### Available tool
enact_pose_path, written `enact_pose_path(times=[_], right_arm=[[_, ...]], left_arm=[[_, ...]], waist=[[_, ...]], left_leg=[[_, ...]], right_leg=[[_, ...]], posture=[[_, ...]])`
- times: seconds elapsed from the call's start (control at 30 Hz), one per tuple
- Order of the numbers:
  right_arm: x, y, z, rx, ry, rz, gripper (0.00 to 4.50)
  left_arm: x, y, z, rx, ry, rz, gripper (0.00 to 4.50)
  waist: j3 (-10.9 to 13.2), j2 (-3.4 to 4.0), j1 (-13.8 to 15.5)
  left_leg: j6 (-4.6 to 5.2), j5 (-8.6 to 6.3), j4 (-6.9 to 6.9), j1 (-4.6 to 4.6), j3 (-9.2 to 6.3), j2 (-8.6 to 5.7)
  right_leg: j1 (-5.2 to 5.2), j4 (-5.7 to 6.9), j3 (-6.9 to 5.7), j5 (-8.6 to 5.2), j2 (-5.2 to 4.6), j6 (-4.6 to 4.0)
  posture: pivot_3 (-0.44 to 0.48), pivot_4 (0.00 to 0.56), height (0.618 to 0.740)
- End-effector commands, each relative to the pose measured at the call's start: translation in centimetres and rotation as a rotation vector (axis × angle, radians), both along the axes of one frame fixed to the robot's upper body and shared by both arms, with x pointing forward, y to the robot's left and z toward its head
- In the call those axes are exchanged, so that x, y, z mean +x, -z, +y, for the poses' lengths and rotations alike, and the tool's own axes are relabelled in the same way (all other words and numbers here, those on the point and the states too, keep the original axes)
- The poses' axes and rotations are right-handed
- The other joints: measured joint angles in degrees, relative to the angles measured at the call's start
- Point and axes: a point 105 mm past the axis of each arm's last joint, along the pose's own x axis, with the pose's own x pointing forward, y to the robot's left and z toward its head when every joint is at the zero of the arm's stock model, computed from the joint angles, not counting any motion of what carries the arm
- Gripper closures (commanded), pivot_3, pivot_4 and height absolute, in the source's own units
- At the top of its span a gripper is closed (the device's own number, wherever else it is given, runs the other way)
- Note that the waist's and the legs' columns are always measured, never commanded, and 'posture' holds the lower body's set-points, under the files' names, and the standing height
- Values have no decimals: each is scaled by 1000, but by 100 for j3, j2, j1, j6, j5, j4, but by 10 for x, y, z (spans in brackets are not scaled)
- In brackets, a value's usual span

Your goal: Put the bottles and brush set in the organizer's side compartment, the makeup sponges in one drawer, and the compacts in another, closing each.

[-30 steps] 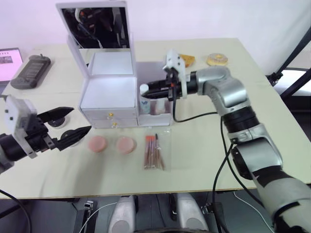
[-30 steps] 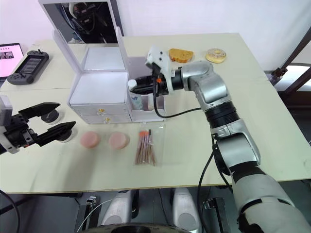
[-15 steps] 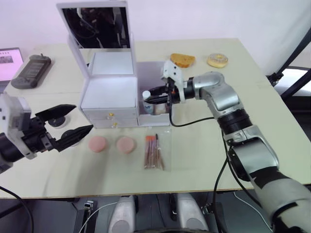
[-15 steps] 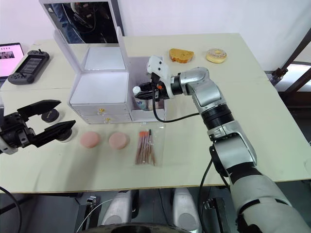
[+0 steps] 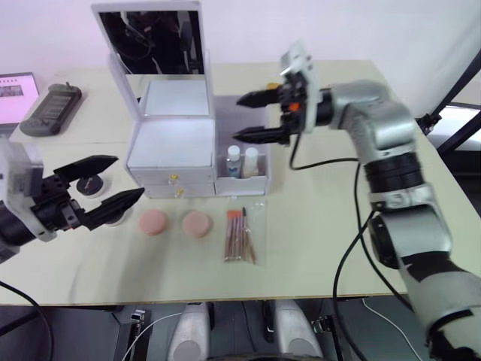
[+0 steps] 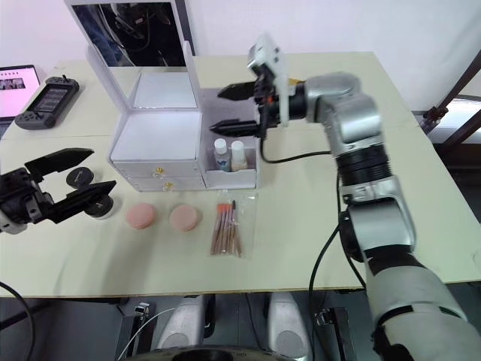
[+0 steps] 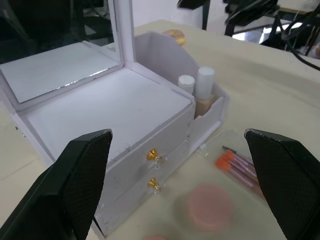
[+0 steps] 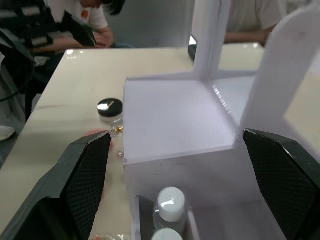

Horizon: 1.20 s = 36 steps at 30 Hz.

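Inside the organizer's side compartment (image 5: 252,177) stand two bottles (image 5: 242,161), just below the right gripper (image 5: 252,116), fingers spread apart, empty.

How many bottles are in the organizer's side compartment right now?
2: a small white-capped bottle and a taller beige bottle stand side by side at the compartment's front. Another could be hidden behind them.

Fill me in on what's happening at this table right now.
A humanoid robot is sorting makeup into a white organizer. Two bottles stand in its side compartment, and the right gripper hangs open above them. The left gripper is open near the compacts. The brush set and two pink sponges lie on the table, and both drawers are shut.
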Motion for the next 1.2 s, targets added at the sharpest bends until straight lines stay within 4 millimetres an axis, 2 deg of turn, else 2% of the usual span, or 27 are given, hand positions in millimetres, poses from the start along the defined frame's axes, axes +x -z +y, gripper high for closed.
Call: enact_pose_path(times=[0.03,0.2,0.33,0.43,0.63,0.77,0.93,1.03,1.1,1.17,1.2], right_arm=[[-5,-4,-30,31,41,-51,65],[-1,17,-92,40,239,-75,65],[3,39,-145,79,440,-114,65],[-1,65,-181,61,568,-86,65],[-13,97,-221,116,724,14,65],[-19,110,-226,91,747,47,65],[-18,108,-220,102,733,62,65],[-18,98,-203,149,674,100,65],[-21,96,-187,141,625,139,65],[-27,90,-165,143,549,185,65],[-33,82,-148,168,474,215,65]], left_arm=[[4,-10,23,10,-78,-28,0],[8,-3,78,20,-262,2,0],[1,24,120,63,-398,107,0],[-6,35,140,68,-464,128,0],[-17,48,168,61,-567,129,0],[-19,52,175,59,-589,130,0],[-18,50,173,62,-579,117,0],[-11,43,164,62,-547,96,0],[-5,39,151,49,-497,88,0],[1,32,127,14,-402,87,0],[4,27,111,2,-338,88,0]], waist=[[-1,-1,-1],[0,0,-12],[0,0,-48],[0,-1,-64],[0,-2,-127],[0,-1,-156],[0,-2,-159],[0,-2,-144],[0,-2,-141],[0,-2,-132],[0,-2,-130]], left_leg=[[0,0,-1,0,0,0],[0,0,-3,0,6,0],[1,0,-8,1,23,1],[1,0,-8,0,30,1],[1,0,2,4,37,3],[1,0,0,5,39,5],[1,0,0,11,50,9],[1,0,0,10,50,10],[1,0,0,9,51,10],[1,0,1,8,50,11],[0,0,1,7,50,11]], right_leg=[[0,0,0,0,0,0],[-4,1,3,-1,0,0],[-11,0,15,-1,0,1],[-13,-1,19,-1,-2,1],[-13,2,23,0,-4,1],[-12,2,23,1,-4,0],[-15,5,29,1,-3,2],[-15,5,29,1,-3,1],[-15,5,30,2,-3,0],[-15,5,30,5,-3,-4],[-15,5,30,5,-3,-5]], posture=[[0,150,740],[0,150,740],[0,150,740],[0,150,740],[0,150,740],[0,150,740],[0,150,740],[0,150,740],[0,150,740],[0,150,740],[0,150,740]])
